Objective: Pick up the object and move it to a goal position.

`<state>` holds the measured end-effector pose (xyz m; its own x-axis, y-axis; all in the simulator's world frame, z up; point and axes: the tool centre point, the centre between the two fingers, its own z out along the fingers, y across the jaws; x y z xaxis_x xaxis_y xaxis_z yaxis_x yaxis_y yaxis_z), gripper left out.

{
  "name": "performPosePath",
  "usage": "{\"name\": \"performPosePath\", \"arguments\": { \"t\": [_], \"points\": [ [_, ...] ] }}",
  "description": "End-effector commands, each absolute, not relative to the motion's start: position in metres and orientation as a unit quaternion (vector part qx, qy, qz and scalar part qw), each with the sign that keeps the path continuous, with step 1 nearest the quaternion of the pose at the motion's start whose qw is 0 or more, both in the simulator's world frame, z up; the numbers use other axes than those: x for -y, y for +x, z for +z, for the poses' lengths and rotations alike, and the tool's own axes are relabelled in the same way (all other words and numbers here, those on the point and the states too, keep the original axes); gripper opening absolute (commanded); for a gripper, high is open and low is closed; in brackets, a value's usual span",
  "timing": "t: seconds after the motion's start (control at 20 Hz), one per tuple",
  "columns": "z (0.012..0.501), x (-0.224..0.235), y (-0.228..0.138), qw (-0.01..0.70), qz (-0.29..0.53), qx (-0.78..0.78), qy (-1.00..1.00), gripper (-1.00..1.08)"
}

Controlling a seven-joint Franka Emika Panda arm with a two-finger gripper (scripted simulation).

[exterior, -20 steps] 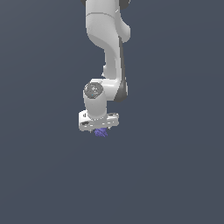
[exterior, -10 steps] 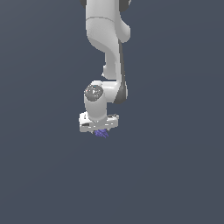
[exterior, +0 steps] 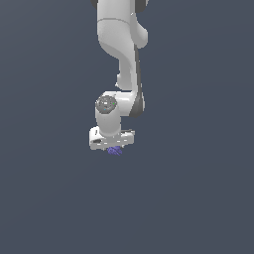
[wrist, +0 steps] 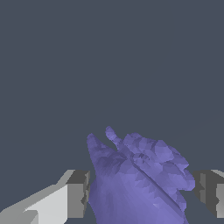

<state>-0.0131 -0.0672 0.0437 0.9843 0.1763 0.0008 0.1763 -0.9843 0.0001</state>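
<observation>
The object point(exterior: 115, 151) is a small purple-blue jagged lump just under the white hand in the exterior view. In the wrist view the object point(wrist: 140, 175) fills the space between the two grey finger pads point(wrist: 78, 192), and both pads touch its sides. My gripper point(exterior: 114, 148) points straight down from the white arm and is shut on the object. The gripper point(wrist: 142, 194) shows only its fingertips in the wrist view. The hand hides the upper part of the object in the exterior view.
A flat dark grey-blue surface point(exterior: 198, 198) fills everything around the arm. The white arm point(exterior: 121, 44) rises from the hand to the upper edge of the exterior view. No other things show.
</observation>
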Motion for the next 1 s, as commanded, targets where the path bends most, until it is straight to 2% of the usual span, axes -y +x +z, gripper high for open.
{"name": "performPosePath", "arguments": {
  "t": [0.0,0.45,0.95],
  "points": [
    [0.048,0.069,-0.014,0.0,0.001,-0.088,0.996,-1.0],
    [0.088,0.088,-0.028,0.0,0.001,-0.088,0.996,-1.0],
    [0.181,0.131,-0.06,-0.001,0.001,-0.088,0.996,-1.0]
  ]
}}
